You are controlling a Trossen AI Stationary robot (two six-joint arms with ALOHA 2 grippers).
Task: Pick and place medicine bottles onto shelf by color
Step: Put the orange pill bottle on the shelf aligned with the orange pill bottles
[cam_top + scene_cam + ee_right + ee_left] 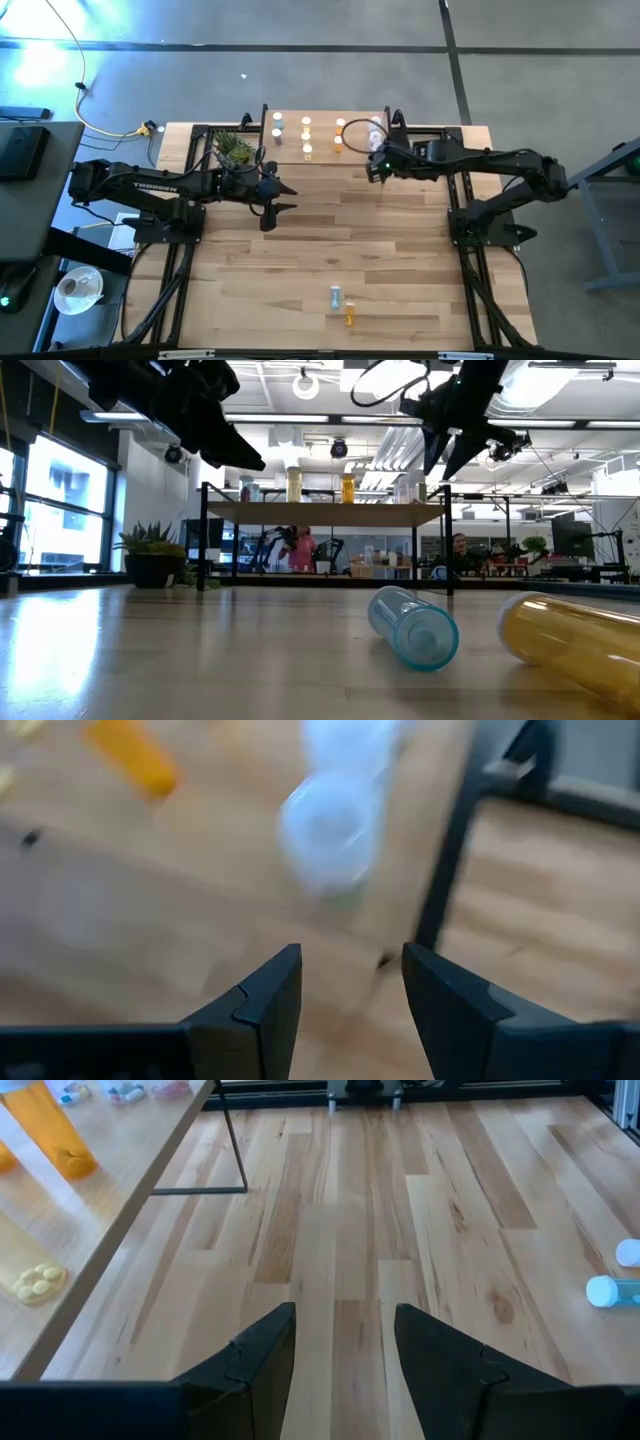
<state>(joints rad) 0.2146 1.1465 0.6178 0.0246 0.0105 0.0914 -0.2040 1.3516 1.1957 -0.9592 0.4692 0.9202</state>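
Far edge of the desk [300, 230]: the shelf [320, 150] stands there with several bottles [306, 124] upright on top, spread along its length. The potted plant [233, 148] sits just beside the shelf's left end. Left end effector [276, 196] hangs over the desk in front of the shelf's left half; right end effector [374, 166] is at the shelf's right front corner. Well apart, near the front edge, two bottles [340, 303] lie on their sides, close together.

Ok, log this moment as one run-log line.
left gripper: open, empty, above table | right gripper: open, empty, by shelf | blue bottle, orange bottle: lying on table, unplaced
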